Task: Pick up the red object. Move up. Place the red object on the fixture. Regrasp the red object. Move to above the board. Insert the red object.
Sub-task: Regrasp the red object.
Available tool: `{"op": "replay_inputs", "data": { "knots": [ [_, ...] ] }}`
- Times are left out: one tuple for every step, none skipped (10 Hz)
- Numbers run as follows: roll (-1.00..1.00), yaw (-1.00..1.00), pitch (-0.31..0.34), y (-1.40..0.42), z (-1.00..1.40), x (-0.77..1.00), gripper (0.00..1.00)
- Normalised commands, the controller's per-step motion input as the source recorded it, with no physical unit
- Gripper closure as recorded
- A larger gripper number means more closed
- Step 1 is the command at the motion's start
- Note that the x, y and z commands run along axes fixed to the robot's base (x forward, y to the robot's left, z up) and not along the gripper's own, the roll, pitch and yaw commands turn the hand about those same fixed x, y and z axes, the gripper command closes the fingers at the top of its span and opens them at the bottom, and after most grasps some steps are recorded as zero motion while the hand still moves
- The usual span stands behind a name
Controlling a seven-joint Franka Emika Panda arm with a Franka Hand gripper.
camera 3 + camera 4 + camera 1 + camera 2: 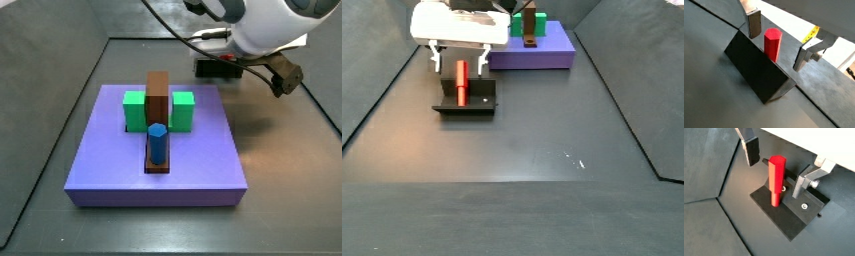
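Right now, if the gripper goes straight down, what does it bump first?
Probably the red peg: it stands on the fixture between the open gripper fingers, so they'd likely pass beside it, though depth is unclear.

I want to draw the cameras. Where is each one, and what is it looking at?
Wrist views: both ride on the arm, looking down past the open gripper at the red object standing on the fixture.
Side view: beyond the board, seeing the arm.
Side view: down the table; gripper over the fixture.
All share the red object, except one side view.
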Motion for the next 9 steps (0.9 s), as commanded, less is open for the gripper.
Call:
{"op": "replay_inputs", "data": {
  "knots": [
    [0.15,0.05,0.026,-0.04,0.00,0.00,0.00],
    [0.20,0.01,0.000,-0.06,-0.04,0.00,0.00],
    [0.22,0.00,0.006,-0.06,-0.03,0.00,0.00],
    [0.23,0.00,0.029,-0.01,0.00,0.00,0.00],
    [0.01,0.00,0.000,0.00,0.00,0.00,0.00],
    [0.00,0.00,0.000,0.00,0.00,0.00,0.00],
    [0.00,0.00,0.000,0.00,0.00,0.00,1.00],
    [0.00,0.00,0.000,0.00,0.00,0.00,1.00],
    [0.00,0.00,0.000,0.00,0.00,0.00,1.00]
  ]
}}
